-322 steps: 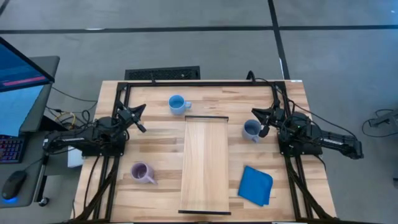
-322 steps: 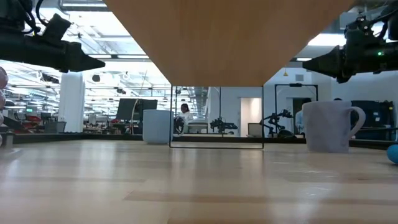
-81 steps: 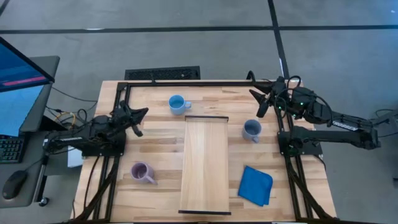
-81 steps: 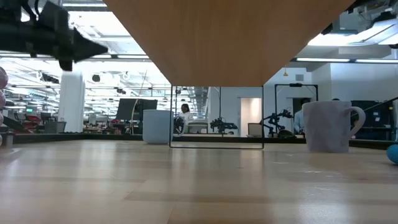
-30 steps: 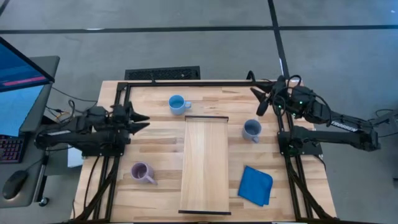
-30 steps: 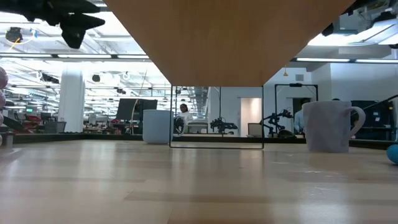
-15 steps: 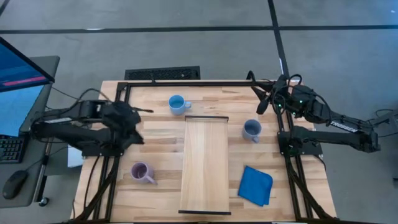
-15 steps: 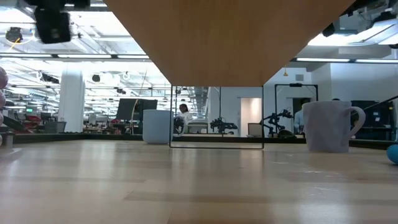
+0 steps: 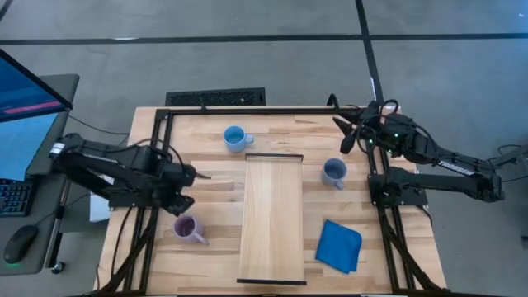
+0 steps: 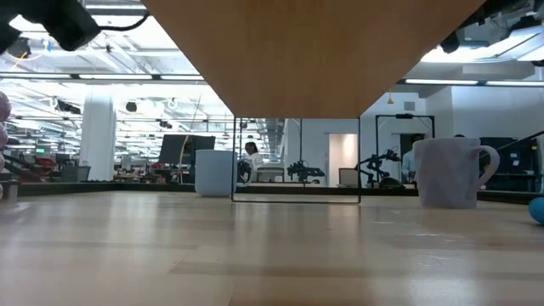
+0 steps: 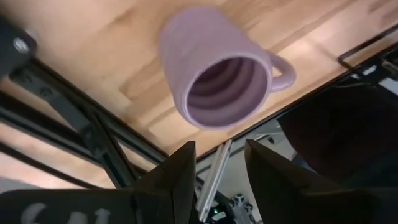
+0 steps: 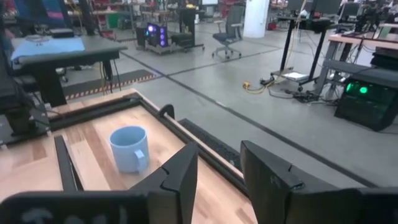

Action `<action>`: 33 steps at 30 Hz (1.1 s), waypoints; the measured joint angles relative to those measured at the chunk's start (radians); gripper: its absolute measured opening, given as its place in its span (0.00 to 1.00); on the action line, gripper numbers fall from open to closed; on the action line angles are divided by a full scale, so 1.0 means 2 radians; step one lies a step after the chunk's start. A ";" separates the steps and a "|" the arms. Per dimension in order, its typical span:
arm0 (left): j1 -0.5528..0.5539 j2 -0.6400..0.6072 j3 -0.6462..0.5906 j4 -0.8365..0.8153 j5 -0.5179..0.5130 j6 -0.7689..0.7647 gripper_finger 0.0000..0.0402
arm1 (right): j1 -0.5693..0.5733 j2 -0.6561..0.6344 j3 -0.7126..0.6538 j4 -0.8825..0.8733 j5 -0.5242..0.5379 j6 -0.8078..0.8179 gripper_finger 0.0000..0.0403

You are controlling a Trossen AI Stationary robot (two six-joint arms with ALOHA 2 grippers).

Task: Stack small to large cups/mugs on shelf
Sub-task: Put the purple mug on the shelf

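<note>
The pale purple mug (image 9: 188,228) stands upright on the table at the near left; the left wrist view looks down into its mouth (image 11: 217,84). My left gripper (image 9: 185,201) hangs open just above and behind it, pointing down, touching nothing. The bright light blue mug (image 9: 237,138) stands at the far side, left of centre. The grey-blue mug (image 9: 334,172) stands right of the shelf (image 9: 272,219), a long light-wood board in the middle of the table. My right gripper (image 9: 346,136) waits open and raised at the far right, facing the light blue mug (image 12: 129,149).
A flat blue cloth (image 9: 340,245) lies at the near right. A black frame (image 9: 247,110) runs along the table's far edge and sides. In the low view the shelf's underside (image 10: 306,51) fills the top, with the grey-blue mug (image 10: 450,172) at the right.
My left gripper has swung from the left side of the table toward the near edge and tipped from level to pointing down, ending over the pale purple mug. The mugs have stayed in place.
</note>
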 joint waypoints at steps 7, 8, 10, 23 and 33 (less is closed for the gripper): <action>-0.081 0.032 0.000 0.021 -0.075 -0.122 0.32 | 0.000 0.000 0.000 -0.009 0.000 0.000 0.36; -0.091 0.036 0.000 0.021 -0.087 -0.135 0.32 | 0.000 0.000 0.000 -0.008 0.000 0.000 0.36; -0.108 0.046 0.000 0.021 -0.105 -0.159 0.32 | 0.000 0.000 0.000 -0.007 0.000 0.000 0.36; -0.152 0.119 0.000 0.042 -0.113 -0.221 0.32 | 0.000 0.000 0.000 -0.006 0.000 0.000 0.36; -0.152 0.166 0.000 0.016 -0.145 -0.219 0.32 | 0.000 0.000 0.000 -0.006 0.000 0.000 0.36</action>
